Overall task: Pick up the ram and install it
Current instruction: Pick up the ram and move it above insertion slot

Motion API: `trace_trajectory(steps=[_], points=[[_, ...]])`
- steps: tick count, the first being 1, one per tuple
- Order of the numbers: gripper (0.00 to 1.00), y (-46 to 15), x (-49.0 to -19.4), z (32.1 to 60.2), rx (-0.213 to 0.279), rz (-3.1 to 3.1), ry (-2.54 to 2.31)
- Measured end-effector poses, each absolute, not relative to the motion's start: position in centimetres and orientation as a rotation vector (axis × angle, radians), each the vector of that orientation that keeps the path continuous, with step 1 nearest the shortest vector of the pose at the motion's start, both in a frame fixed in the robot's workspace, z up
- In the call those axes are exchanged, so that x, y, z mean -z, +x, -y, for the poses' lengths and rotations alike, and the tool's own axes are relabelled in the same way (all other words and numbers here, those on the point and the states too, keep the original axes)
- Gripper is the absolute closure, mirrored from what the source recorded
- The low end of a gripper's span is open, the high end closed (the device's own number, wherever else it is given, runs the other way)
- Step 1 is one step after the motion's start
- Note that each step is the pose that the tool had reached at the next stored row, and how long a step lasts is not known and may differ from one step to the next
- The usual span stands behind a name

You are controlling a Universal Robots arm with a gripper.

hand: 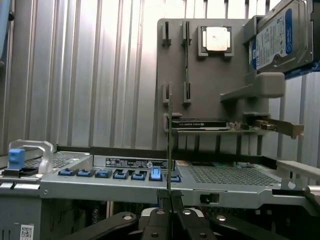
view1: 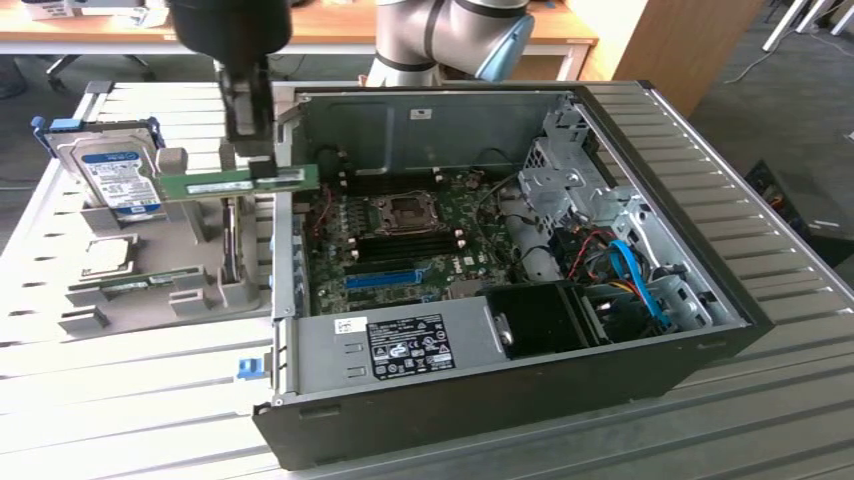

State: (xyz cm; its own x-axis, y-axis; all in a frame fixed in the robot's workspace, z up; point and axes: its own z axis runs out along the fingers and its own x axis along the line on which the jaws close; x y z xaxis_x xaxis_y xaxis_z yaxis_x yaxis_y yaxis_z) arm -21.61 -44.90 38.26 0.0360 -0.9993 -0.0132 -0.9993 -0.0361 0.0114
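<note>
Green and thin, the ram [view1: 240, 183] hangs level in the air, pinched near its middle by the tool [view1: 251, 152], whose fingers are closed narrowly on it. It is held above the grey holder [view1: 174, 270], just beside the open computer case [view1: 534, 400]. One end of it overlaps the case wall in the exterior view. From the wrist, the ram [hand: 170, 145] appears edge-on as a fine line rising from the tool [hand: 170, 202]. The holder sits toward the edge of the slatted metal surface [view1: 120, 370] at the exterior view's left. It carries an upright blue-labelled hard drive [view1: 114, 172] and a square processor chip [view1: 107, 255]. Inside the case lies the motherboard [view1: 400, 240].
</note>
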Motion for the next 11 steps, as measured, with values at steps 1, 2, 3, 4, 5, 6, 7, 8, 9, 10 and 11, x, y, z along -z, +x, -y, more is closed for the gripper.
trace_trajectory(steps=[1,2,3,4,5,6,7,8,9,10,11], points=[[0.88,-21.3,-38.3,44.9,-0.027,-2.180,-2.261],[0.88,-21.0,-38.3,44.9,-0.027,-2.180,-2.261],[0.88,-20.6,-38.3,44.9,-0.027,-2.180,-2.261],[0.88,-20.3,-38.3,44.9,-0.028,-2.180,-2.260],[0.88,-19.9,-38.3,44.9,-0.028,-2.180,-2.260],[0.88,-19.6,-38.3,44.9,-0.027,-2.180,-2.261],[0.88,-19.1,-38.3,44.9,-0.027,-2.180,-2.261],[0.88,-18.7,-38.3,44.9,-0.027,-2.180,-2.261],[0.88,-18.4,-38.3,44.9,-0.027,-2.180,-2.260],[0.88,-18.0,-38.3,44.9,-0.027,-2.180,-2.260],[0.88,-17.6,-38.3,44.9,-0.027,-2.180,-2.260]])
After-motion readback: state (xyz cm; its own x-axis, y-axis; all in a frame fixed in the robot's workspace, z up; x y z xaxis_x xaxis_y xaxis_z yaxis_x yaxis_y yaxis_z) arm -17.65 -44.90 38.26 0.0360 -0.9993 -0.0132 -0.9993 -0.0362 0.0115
